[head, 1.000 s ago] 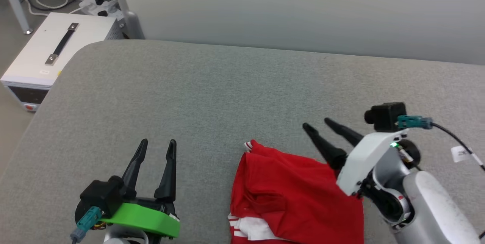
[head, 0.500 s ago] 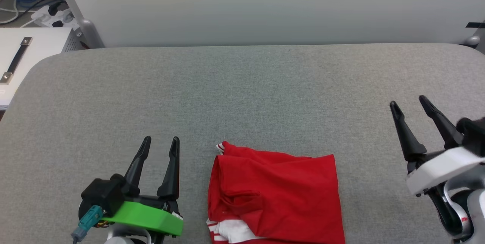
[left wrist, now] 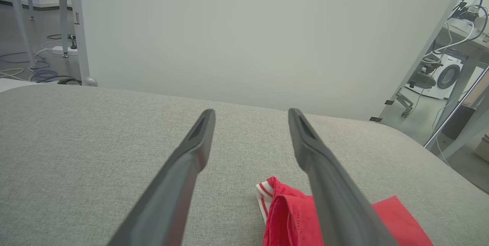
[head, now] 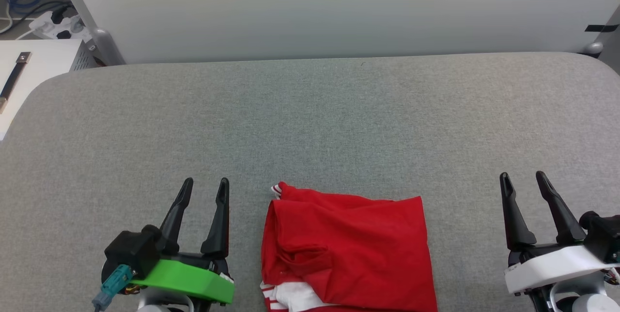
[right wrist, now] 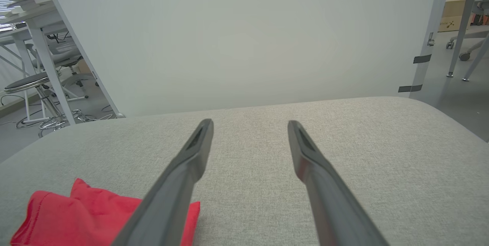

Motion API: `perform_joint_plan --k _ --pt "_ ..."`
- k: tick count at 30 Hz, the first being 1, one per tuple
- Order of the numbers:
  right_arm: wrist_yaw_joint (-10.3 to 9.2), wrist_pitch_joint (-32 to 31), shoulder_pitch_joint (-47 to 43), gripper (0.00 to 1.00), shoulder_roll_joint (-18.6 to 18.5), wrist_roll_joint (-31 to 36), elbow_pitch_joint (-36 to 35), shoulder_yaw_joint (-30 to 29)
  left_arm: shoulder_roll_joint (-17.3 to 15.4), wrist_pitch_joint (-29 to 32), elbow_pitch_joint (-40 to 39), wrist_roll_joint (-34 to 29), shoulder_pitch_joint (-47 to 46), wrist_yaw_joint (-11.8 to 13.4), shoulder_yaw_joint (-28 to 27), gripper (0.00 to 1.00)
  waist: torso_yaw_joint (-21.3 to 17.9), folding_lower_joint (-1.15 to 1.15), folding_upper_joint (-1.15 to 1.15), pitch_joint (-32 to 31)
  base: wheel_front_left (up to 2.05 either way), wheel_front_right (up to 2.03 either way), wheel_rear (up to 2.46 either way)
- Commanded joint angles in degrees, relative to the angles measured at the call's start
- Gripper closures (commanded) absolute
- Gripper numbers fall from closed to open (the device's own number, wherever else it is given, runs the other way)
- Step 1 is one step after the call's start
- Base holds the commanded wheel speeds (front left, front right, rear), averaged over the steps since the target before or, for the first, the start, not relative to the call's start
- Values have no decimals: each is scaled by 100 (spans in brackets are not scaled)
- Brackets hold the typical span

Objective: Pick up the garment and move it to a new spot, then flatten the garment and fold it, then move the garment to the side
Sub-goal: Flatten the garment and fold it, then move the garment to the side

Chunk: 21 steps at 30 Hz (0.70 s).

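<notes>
**Folded and left alone:** a red garment (head: 346,249) lies on the grey padded surface (head: 310,123) between the robot's left jaws and right jaws. It is just beside the left jaws and farther from the right jaws.

Both sets of jaws stand released and grasp nothing. Their dark fingers (head: 216,220) point away from the robot over bare cloth, the tips reaching about level with the garment's far edge.

The garment is a compact, roughly square bundle with plain red on top. A white sleeve (head: 290,297) with red stripes peeps out at its near left corner, and a scrap of striped trim (head: 277,189) shows at the far left corner. No lettering or number shows, probably because the chest is folded inward.

In the left wrist view the trim corner sits close against the inner finger. In the right wrist view the bundle's corner (right wrist: 76,215) lies partly behind the inner finger.

The arms flank the bundle without touching it, a stance that seems meant to keep the folds undisturbed. The folding looks done. Whether the move to the side is finished or yet to come cannot be told.
</notes>
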<state>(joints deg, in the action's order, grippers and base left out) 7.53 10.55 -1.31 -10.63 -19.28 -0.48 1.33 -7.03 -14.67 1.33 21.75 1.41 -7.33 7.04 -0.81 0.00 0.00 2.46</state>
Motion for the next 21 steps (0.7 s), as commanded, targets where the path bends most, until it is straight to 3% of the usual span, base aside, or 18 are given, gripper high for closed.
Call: perform_joint_plan --k 1,21 --pt "-4 60 -55 0 32 47 34 24 37 -33 14 -30 83 -15 -17 0 9 0 0 0 0 0 0" --pt "-4 51 -20 0 12 -61 210 113 69 -33 73 -47 85 -15 38 0 127 0 0 -44 0 0 0"
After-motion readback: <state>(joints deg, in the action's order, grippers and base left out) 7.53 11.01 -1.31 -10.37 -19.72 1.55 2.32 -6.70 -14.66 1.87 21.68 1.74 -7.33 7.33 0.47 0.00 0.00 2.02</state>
